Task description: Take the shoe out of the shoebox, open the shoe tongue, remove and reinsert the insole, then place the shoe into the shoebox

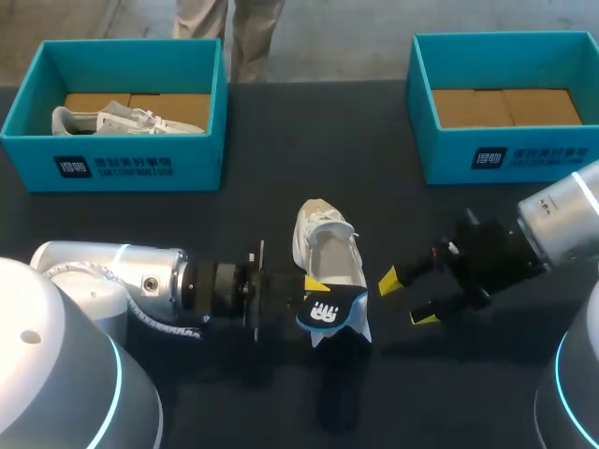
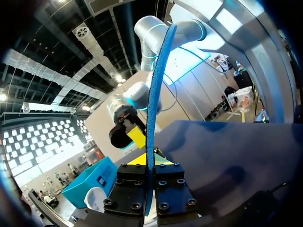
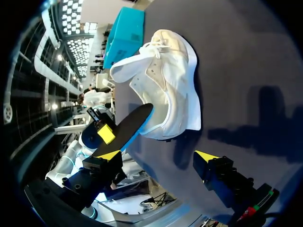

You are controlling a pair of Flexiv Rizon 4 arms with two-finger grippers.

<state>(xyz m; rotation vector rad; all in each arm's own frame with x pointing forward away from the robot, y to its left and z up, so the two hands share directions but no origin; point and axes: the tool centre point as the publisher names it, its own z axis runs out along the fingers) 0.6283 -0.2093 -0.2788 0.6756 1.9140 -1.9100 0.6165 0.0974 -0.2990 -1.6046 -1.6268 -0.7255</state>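
Blue insole (image 1: pixel 337 314) in left hand (image 1: pixel 316 295)

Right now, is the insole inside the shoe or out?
Out: the left gripper is shut on the insole, beside the white shoe's heel.

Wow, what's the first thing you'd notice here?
A white shoe lies in the middle of the dark table, and the left claw grips its blue insole near the heel. The right claw hangs open beside the shoe. Far back, the left shoebox holds a second shoe; the right shoebox holds none.
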